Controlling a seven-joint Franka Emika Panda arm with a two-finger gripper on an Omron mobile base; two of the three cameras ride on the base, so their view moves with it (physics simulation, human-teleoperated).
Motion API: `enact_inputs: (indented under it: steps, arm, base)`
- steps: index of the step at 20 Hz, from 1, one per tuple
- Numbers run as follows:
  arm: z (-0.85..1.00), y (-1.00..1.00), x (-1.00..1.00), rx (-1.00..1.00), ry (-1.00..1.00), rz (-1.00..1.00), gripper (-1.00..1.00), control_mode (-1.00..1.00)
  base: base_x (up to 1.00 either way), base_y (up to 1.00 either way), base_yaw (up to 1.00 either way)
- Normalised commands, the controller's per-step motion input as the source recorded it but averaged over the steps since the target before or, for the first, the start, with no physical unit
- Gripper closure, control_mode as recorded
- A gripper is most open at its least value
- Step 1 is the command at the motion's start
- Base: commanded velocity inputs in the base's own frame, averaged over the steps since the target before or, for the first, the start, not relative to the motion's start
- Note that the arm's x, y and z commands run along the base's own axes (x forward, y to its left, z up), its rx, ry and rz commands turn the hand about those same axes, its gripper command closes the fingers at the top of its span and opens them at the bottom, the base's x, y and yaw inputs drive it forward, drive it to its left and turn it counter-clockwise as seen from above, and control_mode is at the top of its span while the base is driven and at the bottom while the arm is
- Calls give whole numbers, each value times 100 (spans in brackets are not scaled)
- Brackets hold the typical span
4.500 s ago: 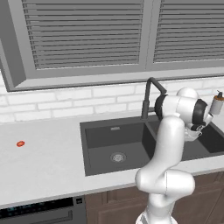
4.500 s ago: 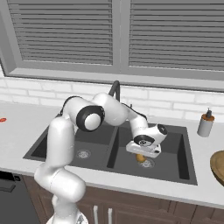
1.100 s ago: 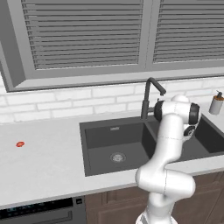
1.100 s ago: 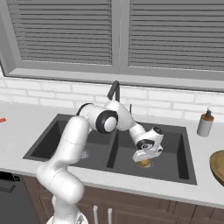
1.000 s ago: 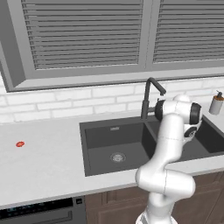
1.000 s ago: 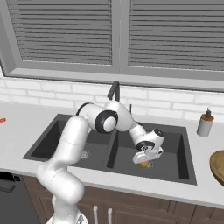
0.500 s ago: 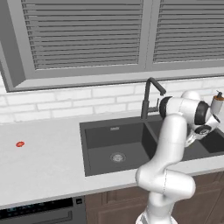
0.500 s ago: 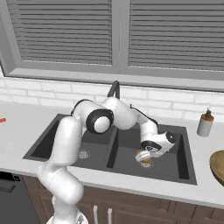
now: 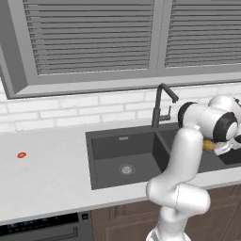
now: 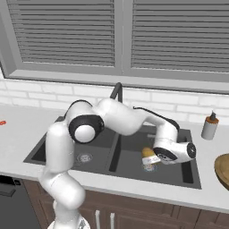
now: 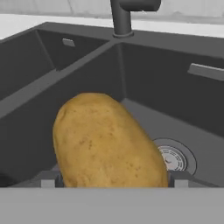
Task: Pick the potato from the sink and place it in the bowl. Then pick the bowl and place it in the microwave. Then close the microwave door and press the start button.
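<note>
Right base view shows the potato [image 10: 149,155] over the right basin of the sink [image 10: 188,175], clamped between the jaws of the gripper [image 10: 153,157], above the steel drain [image 10: 149,167]. At the counter's right edge sits the bowl [image 10: 222,170]. The arm reaches down over the divider, hand tilted sideways.

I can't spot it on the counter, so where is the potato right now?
The potato sits between the jaws in the hand view, over the sink basin farther from the red item, near its drain.
</note>
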Motion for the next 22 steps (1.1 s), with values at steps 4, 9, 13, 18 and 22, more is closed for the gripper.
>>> enact_inputs:
  steps: [4,9,13,18,22]
  arm:
    - [100,30,-62,2,-11,-16,100,-100]
    - [70,50,-74,0,-11,-27,100,-100]
    - [64,57,-36,-5,-1,-39,100,-100]
    - [88,59,0,-2,3,-33,100,-100]
    - [92,50,0,0,20,-23,100,-100]
  base:
    - [0,0,0]
    - [0,0,0]
    - [0,0,0]
    - [0,0,0]
    - [0,0,0]
